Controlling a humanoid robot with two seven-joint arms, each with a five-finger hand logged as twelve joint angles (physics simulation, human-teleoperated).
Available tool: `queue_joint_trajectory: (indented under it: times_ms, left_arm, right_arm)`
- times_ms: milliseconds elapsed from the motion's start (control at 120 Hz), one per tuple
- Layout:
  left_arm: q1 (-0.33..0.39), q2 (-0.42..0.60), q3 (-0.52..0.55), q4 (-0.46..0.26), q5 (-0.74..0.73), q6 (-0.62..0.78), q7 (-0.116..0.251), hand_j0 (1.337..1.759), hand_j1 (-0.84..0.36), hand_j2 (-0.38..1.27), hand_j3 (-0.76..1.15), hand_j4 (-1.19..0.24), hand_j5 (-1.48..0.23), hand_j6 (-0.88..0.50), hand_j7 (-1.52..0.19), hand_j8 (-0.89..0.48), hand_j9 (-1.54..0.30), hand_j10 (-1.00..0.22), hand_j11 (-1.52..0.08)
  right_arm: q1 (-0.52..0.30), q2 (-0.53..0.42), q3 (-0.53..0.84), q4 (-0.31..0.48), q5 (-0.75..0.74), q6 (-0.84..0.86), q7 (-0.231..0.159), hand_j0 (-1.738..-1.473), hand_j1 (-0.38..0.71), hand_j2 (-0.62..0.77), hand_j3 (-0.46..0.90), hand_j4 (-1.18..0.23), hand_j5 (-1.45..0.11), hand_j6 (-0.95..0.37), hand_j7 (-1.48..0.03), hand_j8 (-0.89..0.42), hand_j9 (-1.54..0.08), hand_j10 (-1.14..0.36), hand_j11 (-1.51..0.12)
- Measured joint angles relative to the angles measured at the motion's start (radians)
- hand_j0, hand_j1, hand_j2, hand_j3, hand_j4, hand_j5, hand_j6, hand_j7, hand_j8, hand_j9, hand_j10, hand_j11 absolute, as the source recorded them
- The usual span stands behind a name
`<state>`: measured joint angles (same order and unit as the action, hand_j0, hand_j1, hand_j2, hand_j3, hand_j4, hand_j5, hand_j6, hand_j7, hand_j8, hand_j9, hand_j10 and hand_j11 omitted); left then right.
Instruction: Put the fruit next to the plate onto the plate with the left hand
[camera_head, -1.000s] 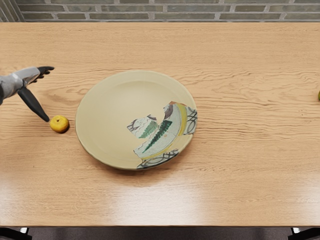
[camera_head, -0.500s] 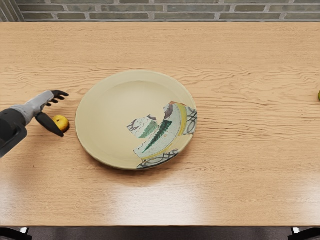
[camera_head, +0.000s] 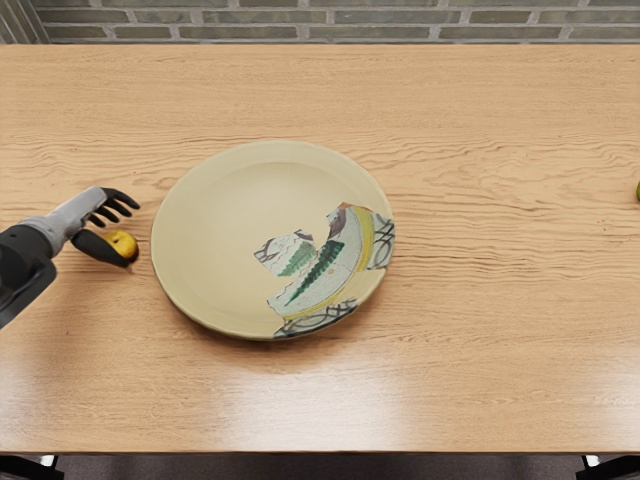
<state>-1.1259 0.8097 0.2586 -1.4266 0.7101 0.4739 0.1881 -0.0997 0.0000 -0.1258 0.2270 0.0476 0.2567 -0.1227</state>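
Toward left edge of surface (camera_head: 90, 380), just beside left rim of plate (camera_head: 215, 190): fruit (camera_head: 126, 242), resting on the wood, not on the plate. Bracketing it, left robot hand (camera_head: 98, 225), fingers (camera_head: 118, 206) spread beyond it, thumb low across its near side; no closed grasp evident. Judged: reach complete. Outstanding: grasp, lift, carry over the rim, release. Plate bare of fruit.

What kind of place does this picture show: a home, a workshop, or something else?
Probably a simulated dining setting, not a workshop: a wooden table, a brick wall behind it, and a painted plate with a small yellow fruit beside it.
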Motion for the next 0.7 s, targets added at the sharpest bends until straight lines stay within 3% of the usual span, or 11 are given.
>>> queue_joint_trajectory:
  times_ms: [383,700]
  left_arm:
    - [0.014,-0.008,0.014,0.000,0.006,0.022,0.003,1.657,-0.22,0.09,0.00,-0.49,-0.65,-0.49,-0.65,-0.49,-0.65,-0.49,-0.65]
    - [0.008,0.002,0.014,-0.008,0.006,0.021,0.008,1.654,-0.26,0.19,0.00,-0.58,-0.78,-0.50,-0.78,-0.43,-0.78,-0.58,-0.78]
  right_arm:
    - [0.000,0.000,0.000,0.000,0.000,0.000,0.000,-1.658,-0.33,0.00,0.00,-0.02,-0.02,-0.02,-0.02,-0.02,-0.02,-0.02,-0.02]
    - [0.000,0.000,0.000,0.000,0.000,0.000,0.000,-1.658,-0.33,0.00,0.00,-0.02,-0.02,-0.02,-0.02,-0.02,-0.02,-0.02,-0.02]
